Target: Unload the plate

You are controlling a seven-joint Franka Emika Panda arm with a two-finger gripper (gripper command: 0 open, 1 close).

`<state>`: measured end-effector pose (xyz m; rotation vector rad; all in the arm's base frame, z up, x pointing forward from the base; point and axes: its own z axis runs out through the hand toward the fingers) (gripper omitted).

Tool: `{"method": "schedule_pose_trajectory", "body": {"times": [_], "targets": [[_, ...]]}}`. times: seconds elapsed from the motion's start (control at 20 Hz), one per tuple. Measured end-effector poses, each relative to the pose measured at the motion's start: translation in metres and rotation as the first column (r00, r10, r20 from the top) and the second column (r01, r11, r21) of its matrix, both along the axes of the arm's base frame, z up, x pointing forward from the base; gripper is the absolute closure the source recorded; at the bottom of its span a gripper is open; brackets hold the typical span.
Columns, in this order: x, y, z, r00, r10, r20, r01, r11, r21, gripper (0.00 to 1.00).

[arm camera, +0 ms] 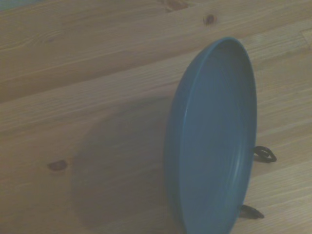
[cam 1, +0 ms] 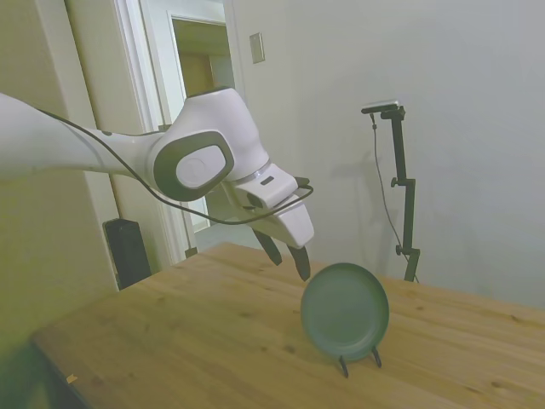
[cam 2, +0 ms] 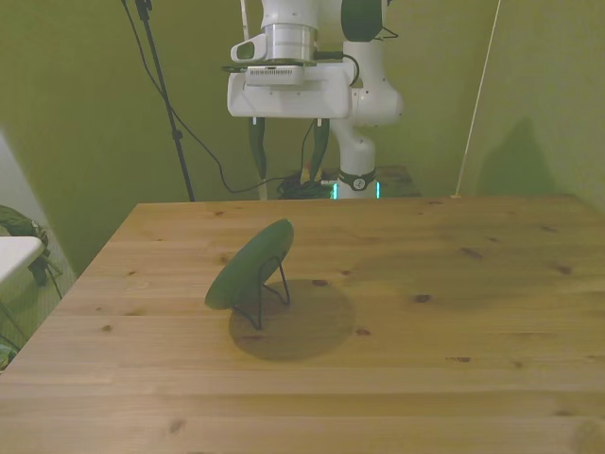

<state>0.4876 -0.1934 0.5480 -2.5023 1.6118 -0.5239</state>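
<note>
The table (cam 1: 196, 332) carries one load: the plate (cam 1: 345, 311), propped on edge and leaning back in a thin black wire stand (cam 2: 267, 295), sits near the middle of the boards, towards the front view's left, its shadow on the wood beside it. The arm (cam 1: 102, 149) holds the gripper (cam 1: 288, 262) in the air, up and behind the plate's top rim, clear of it, fingers spread apart with nothing between them; the wrist view shows the plate's face and rim close by, with two wire tips at its lower edge
</note>
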Motion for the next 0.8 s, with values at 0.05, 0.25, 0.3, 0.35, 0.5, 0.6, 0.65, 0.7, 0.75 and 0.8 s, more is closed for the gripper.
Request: {"method": "schedule_pose_trajectory", "body": {"times": [0.05,0.25,0.3,0.35,0.5,0.6,0.65,0.7,0.75,0.8], "targets": [[-0.001,-0.006,0.0,1.0,-0.013,0.011,0.013,1.0,0.007,0.0],[0.0,-0.029,0.002,0.998,-0.029,0.05,0.026,0.998,0.054,0.0],[0.002,-0.036,0.002,0.998,-0.019,0.06,0.015,0.998,0.067,0.0],[0.005,-0.042,0.001,0.998,-0.012,0.067,0.006,0.997,0.078,0.0],[0.021,-0.06,-0.005,0.996,0.021,0.086,-0.029,0.994,0.101,0.0],[0.035,-0.065,-0.006,0.994,0.039,0.101,-0.05,0.993,0.11,0.0],[0.041,-0.066,-0.007,0.993,0.046,0.108,-0.059,0.992,0.112,0.0],[0.047,-0.067,-0.007,0.992,0.052,0.115,-0.065,0.991,0.117,0.0],[0.052,-0.067,-0.006,0.991,0.059,0.122,-0.073,0.99,0.119,0.0],[0.057,-0.066,-0.007,0.99,0.066,0.127,-0.081,0.989,0.12,0.0]]}}
